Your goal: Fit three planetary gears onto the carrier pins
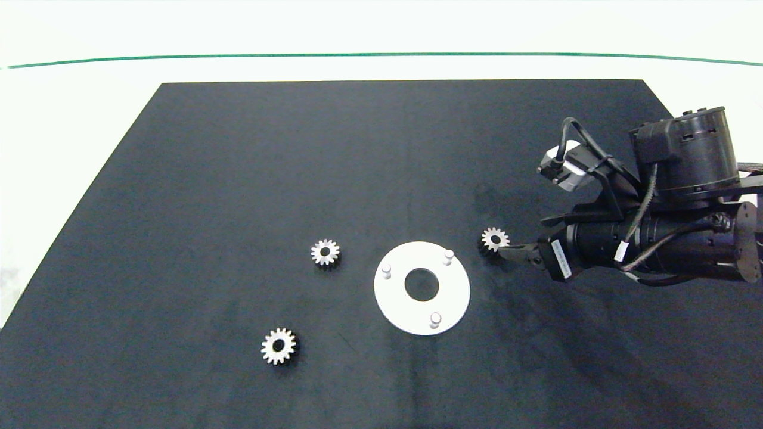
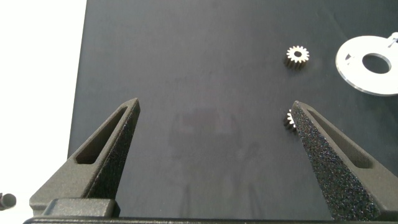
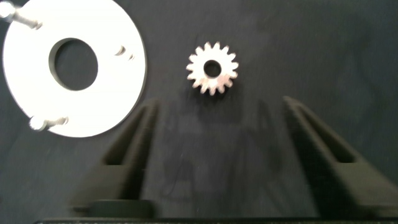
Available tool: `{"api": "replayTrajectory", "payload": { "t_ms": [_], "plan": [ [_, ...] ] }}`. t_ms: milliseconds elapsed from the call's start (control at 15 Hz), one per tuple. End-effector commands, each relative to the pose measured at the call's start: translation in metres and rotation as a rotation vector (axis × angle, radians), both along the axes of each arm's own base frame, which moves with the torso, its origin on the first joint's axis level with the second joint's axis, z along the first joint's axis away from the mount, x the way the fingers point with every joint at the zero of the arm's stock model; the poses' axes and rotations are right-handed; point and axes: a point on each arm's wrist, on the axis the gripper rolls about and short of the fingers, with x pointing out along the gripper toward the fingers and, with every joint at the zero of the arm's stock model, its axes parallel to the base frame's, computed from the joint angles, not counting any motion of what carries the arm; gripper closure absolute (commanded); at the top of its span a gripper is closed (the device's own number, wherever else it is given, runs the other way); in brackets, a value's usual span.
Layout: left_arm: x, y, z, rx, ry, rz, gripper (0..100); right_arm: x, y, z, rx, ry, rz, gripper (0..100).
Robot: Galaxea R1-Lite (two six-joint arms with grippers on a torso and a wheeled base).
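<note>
Three silvery planetary gears lie flat on the black mat: one (image 1: 325, 252) left of the white disc (image 1: 394, 302), one (image 1: 278, 346) at front left, one (image 1: 495, 239) just right of the disc. The three carrier pins (image 1: 386, 271) (image 1: 448, 257) (image 1: 436, 320) stand bare. My right gripper (image 1: 505, 249) is low beside the right gear (image 3: 212, 68), open, with the gear just beyond its fingertips (image 3: 221, 106) and nothing held. The disc (image 3: 112, 93) sits beside that gear. My left gripper (image 2: 214, 107) hangs open over bare mat; one finger partly hides a gear (image 2: 288, 118), and another gear (image 2: 297, 56) lies further off.
The black mat (image 1: 238, 149) covers most of the white table, whose bare surface shows at the left and far edges. A green line (image 1: 381, 55) runs along the far side. The left arm is outside the head view.
</note>
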Motion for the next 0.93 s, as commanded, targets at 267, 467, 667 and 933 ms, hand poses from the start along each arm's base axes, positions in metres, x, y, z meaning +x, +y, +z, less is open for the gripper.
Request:
{"api": "replayTrajectory", "payload": {
  "t_ms": [267, 467, 667, 933],
  "plan": [
    [0.0, 0.0, 0.0, -0.001, -0.001, -0.001, 0, 0.023, 0.006, -0.017, -0.011, 0.017, -0.016, 0],
    [0.0, 0.0, 0.0, -0.001, -0.001, -0.001, 0, 0.029, 0.008, -0.02, -0.013, 0.026, -0.014, 0],
    [-0.001, 0.0, 0.001, -0.001, -0.007, -0.001, 0, 0.033, 0.01, -0.019, -0.01, 0.021, -0.012, 0],
    [-0.003, 0.0, 0.002, -0.004, -0.019, 0.001, 0, 0.036, 0.012, -0.025, -0.017, 0.034, -0.013, 7]
  ]
}}
